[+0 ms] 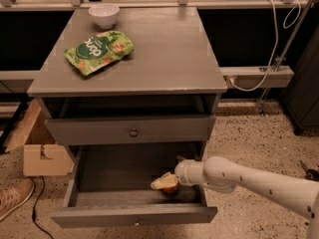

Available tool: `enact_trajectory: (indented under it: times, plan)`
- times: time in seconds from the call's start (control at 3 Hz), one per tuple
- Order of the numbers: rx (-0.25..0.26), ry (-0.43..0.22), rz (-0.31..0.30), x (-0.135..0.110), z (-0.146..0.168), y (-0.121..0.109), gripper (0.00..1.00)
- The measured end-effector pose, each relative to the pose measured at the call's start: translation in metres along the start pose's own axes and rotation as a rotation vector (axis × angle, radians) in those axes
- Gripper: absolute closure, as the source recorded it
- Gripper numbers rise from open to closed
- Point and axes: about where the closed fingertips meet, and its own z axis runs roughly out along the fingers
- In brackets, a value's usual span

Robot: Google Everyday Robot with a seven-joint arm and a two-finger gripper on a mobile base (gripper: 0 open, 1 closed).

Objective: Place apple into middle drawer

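Note:
The middle drawer is pulled open at the bottom of the grey cabinet. My gripper reaches into it from the right on a white arm and sits low over the drawer's right front part. Its pale fingers are open over the apple. Only a small red part of the apple shows beneath the fingers, close to the drawer floor. I cannot tell whether the apple touches the floor.
The upper drawer front with a dark knob is slightly open above the open drawer. A green snack bag and a white bowl lie on the cabinet top. A cardboard box and a shoe are on the floor at left.

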Motion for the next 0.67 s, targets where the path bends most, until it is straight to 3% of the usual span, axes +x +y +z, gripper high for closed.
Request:
enact_trajectory:
  times: [0.67]
  plan:
    - [0.172,-0.109,0.006,-0.008,-0.110,-0.004,0.00]
